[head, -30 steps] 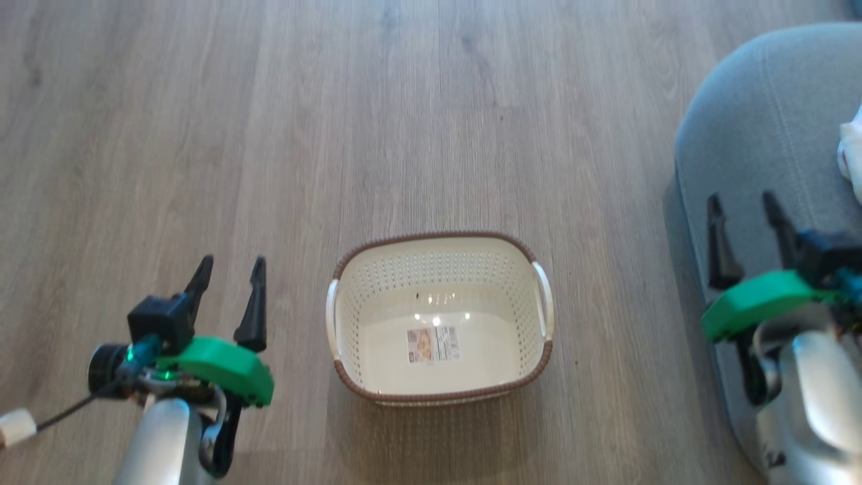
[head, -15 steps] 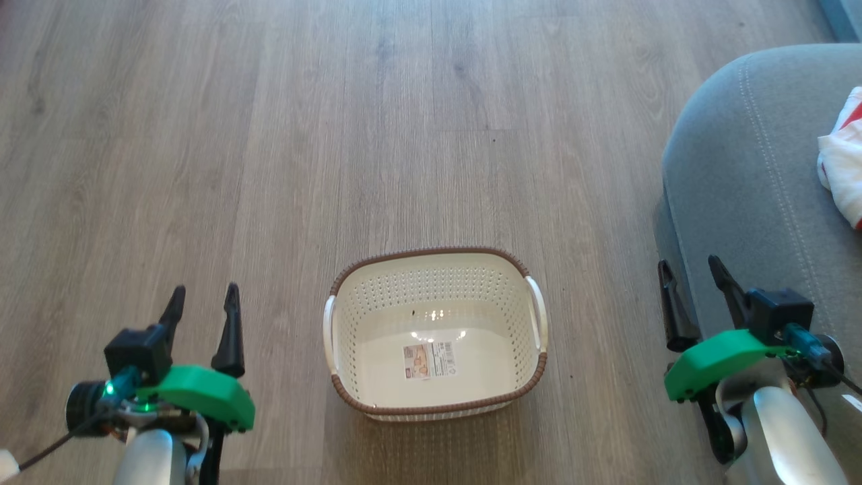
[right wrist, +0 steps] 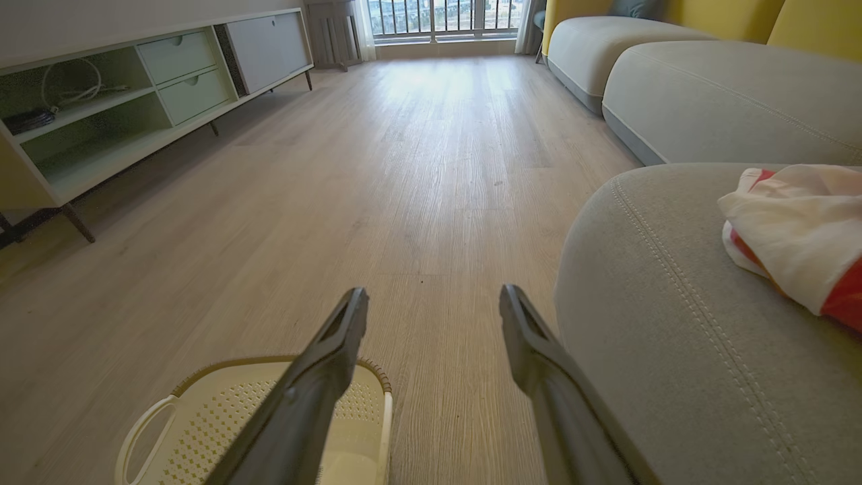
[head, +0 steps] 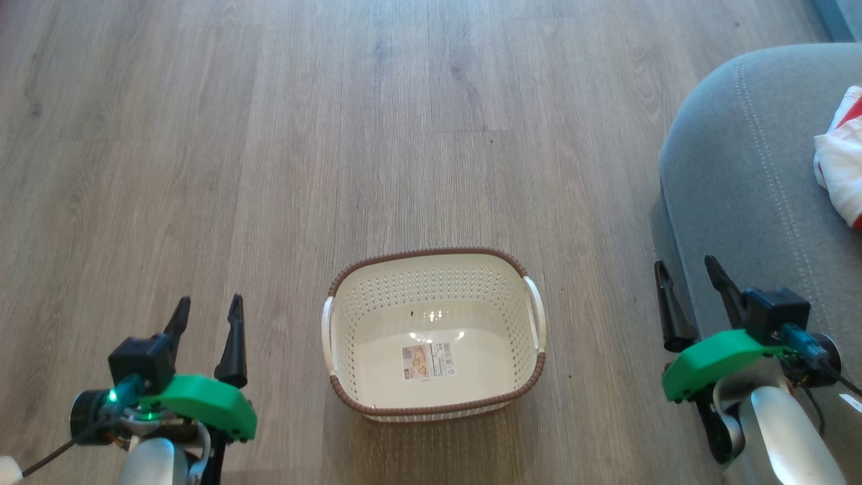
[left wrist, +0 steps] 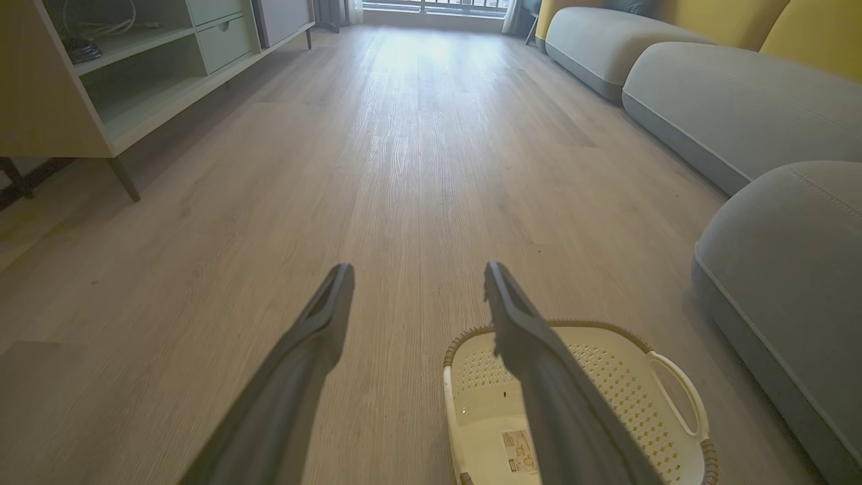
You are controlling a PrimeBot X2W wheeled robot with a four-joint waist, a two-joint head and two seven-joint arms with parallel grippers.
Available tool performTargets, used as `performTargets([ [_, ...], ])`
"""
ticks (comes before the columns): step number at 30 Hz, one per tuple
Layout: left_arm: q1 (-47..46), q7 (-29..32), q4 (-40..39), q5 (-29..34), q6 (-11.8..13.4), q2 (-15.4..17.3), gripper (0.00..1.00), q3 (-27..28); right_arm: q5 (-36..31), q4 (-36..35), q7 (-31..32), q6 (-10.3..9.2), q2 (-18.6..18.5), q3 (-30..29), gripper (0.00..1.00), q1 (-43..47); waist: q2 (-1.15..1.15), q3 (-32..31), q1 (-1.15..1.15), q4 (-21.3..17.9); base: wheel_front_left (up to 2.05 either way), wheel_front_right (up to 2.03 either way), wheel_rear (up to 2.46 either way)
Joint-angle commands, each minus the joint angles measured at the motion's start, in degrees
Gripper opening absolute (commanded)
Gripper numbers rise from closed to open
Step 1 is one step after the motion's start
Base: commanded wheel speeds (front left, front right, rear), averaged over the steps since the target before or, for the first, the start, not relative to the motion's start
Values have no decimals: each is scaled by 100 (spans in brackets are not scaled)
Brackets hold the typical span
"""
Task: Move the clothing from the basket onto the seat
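The cream basket (head: 350,296) with a brown rim stands on the wood floor in the lower middle of the head view; inside it only a label sticker shows. It also appears as the basket (left wrist: 606,377) and the basket (right wrist: 202,417) in the wrist views. The white and red clothing (head: 840,165) lies on the grey seat (head: 741,182) at the right, seen closer as the clothing (right wrist: 794,236) on the seat (right wrist: 673,323). My left gripper (head: 207,311) is open, left of the basket. My right gripper (head: 685,273) is open beside the seat's rounded corner, holding nothing.
A low cabinet (left wrist: 87,81) with open shelves and drawers runs along the far left wall. More grey sofa cushions (left wrist: 727,94) with yellow backs line the right side. Bare wood floor (head: 337,135) stretches ahead of the basket.
The head camera shifted, so the basket and seat sit differently in the picture. My right gripper has drawn back off the seat toward its corner, and the left gripper has shifted a little. Both stay open.
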Motion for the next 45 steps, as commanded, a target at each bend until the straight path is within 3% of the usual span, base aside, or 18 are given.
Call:
performTargets([
  [1,-149,-71,-172,56,-6,26,100,205,-2,-192,-53,-1,-8,137,100,-148,0,-4,0,-1,0,0,0],
  [2,-142,-71,-172,46,-16,24,100,208,-2,-202,-53,-1,-7,140,100,-153,0,-7,0,-3,0,0,0],
  [3,0,0,0,0,-6,-7,0,25,0,-11,0,0,1,1,0,0,0,-7,0,-4,0,0,0],
  [9,5,102,243,-183,-6,-22,0,77,187,190,88,1,31,-44,0,38,0,-20,0,-6,0,0,0],
  [45,51,646,-69,-2579,-50,-14,0,119,2541,-302,647,0,107,-156,0,224,0,-132,0,-10,0,0,0],
])
